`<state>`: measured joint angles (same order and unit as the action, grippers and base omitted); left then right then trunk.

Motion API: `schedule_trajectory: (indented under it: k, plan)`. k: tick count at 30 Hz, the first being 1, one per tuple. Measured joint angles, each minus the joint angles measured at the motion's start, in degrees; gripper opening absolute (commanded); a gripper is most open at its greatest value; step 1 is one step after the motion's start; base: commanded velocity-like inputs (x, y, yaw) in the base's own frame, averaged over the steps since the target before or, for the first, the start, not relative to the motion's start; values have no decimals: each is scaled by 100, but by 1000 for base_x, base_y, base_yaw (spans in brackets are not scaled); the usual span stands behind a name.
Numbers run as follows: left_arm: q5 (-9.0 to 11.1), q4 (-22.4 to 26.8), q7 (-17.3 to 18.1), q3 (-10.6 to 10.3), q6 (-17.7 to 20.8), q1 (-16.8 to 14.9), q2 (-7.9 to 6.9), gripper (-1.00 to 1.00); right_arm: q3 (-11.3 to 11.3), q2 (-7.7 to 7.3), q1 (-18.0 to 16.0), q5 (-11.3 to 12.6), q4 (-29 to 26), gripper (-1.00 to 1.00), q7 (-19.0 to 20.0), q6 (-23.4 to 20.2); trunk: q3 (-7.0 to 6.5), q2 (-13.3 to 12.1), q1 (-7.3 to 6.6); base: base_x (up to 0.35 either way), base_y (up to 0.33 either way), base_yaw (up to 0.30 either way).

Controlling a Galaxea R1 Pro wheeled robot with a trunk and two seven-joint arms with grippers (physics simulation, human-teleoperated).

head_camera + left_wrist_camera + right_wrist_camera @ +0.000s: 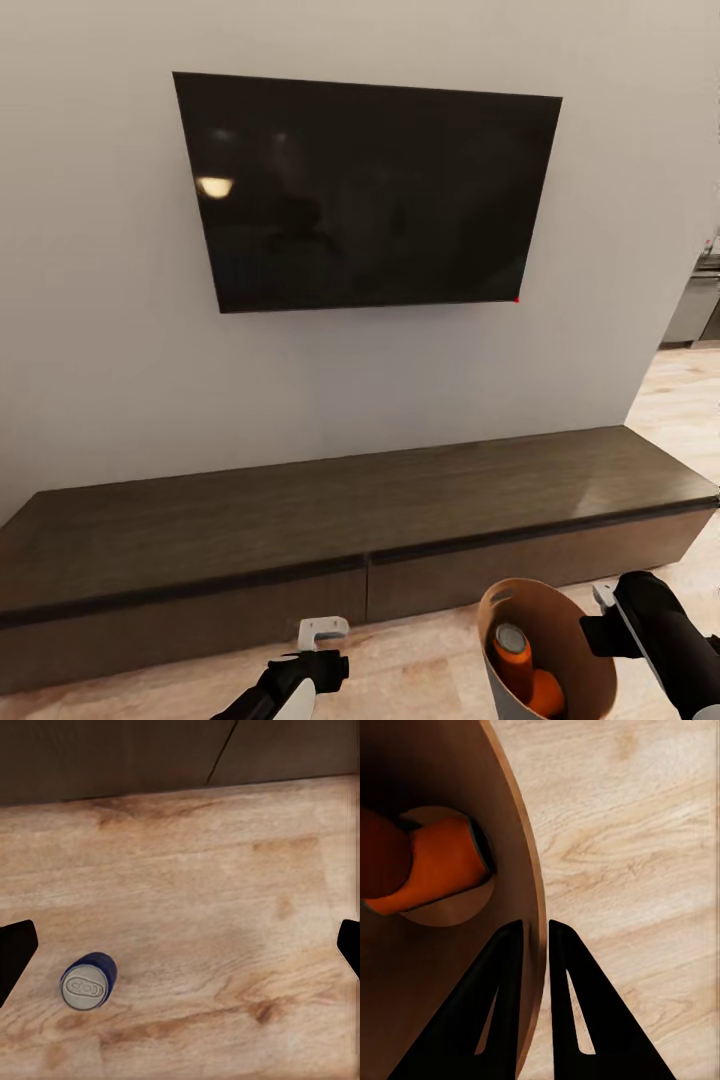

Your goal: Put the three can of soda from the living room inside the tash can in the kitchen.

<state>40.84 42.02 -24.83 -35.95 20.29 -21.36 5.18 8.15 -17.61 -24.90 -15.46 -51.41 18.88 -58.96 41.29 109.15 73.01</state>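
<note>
Fingers [534, 937] pinch bin [521, 870] rim, seemingly tight.

Left wrist view. A blue soda can [88, 982] stands upright on the light wood floor [225, 907], its grey top with pull tab facing the camera. The two dark fingertips [15, 956] of the left pincer [180, 952] enter from opposite edges — spread wide, well apart from each other, gripping nothing. The can sits near one fingertip without touching it. Beyond the floor runs a dark-wood cabinet front [112, 754] — one seam divides its panels.
</note>
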Motion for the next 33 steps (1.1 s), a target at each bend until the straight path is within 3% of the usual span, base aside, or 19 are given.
schedule_trajectory:
  k: [11, 29, 33]
  plan:
    - [-5, 0, 3, -102, -12, 0, 0, 100, -37, 11, 11, 85, 0, -100, 11, -15, 0, 0, 0, 165, 24, 0]
    - [-5, -5, 4, -131, -7, 0, 0, 100, -51, 19, 19, 38, 1, -100, 1, -10, 0, 0, 0, 25, 21, 0]
    - [-5, -87, 4, -132, -16, 0, 0, 100, -47, 20, 22, 151, 6, -100, 16, -25, 0, 0, 0, 31, 40, 0]
